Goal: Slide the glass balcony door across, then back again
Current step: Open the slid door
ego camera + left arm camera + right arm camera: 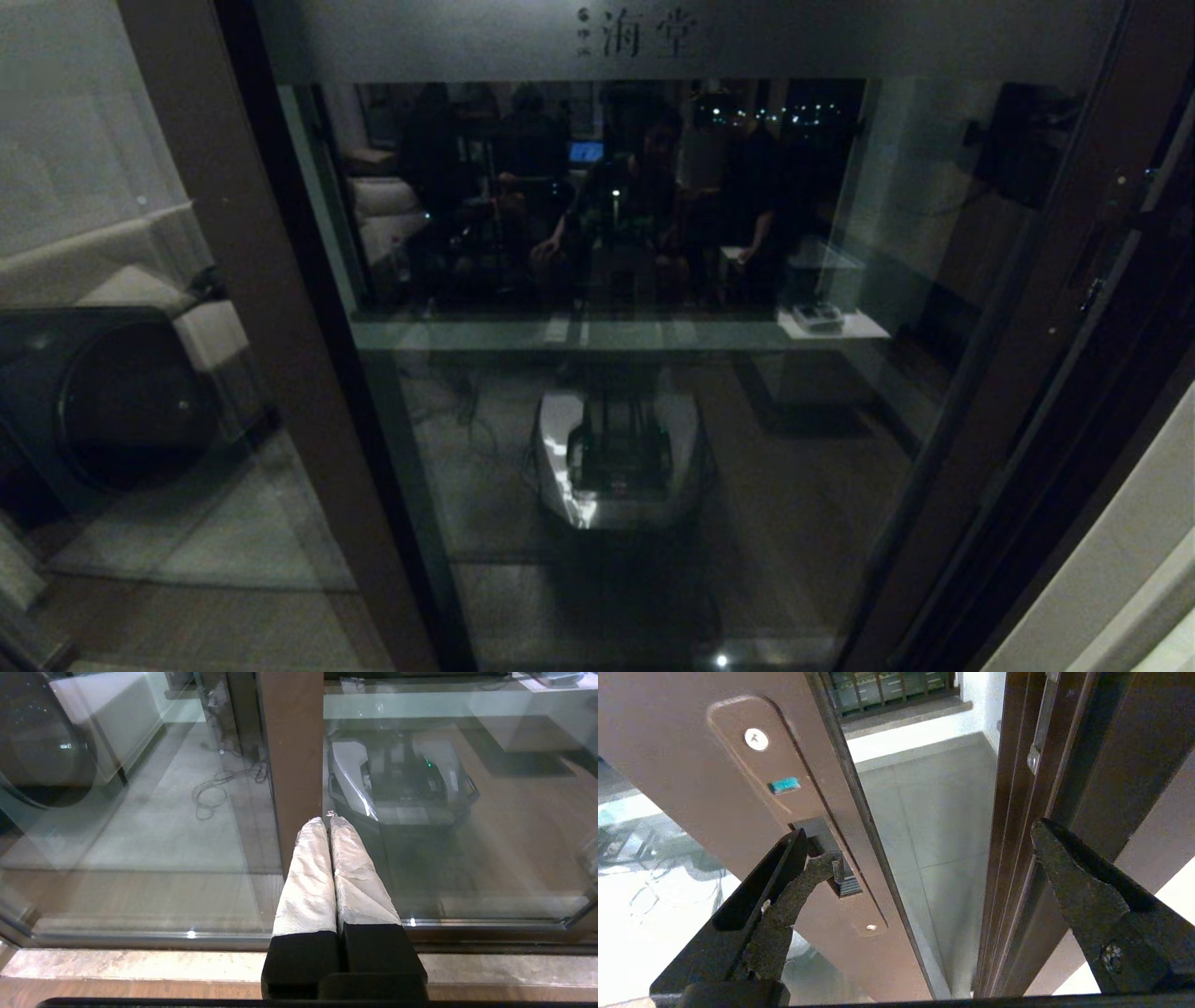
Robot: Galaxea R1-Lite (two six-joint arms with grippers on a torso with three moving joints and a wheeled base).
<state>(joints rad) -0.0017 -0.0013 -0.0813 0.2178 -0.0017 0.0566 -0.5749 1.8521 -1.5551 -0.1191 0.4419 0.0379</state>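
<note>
The tall brown-framed glass balcony door (691, 756) stands slightly ajar from the dark jamb (1017, 812); the right gripper (934, 858), spread wide, has one fingertip (822, 865) at its handle slot; most sliding remains; the left gripper (329, 826) hangs clenched near the door's bottom.
</note>
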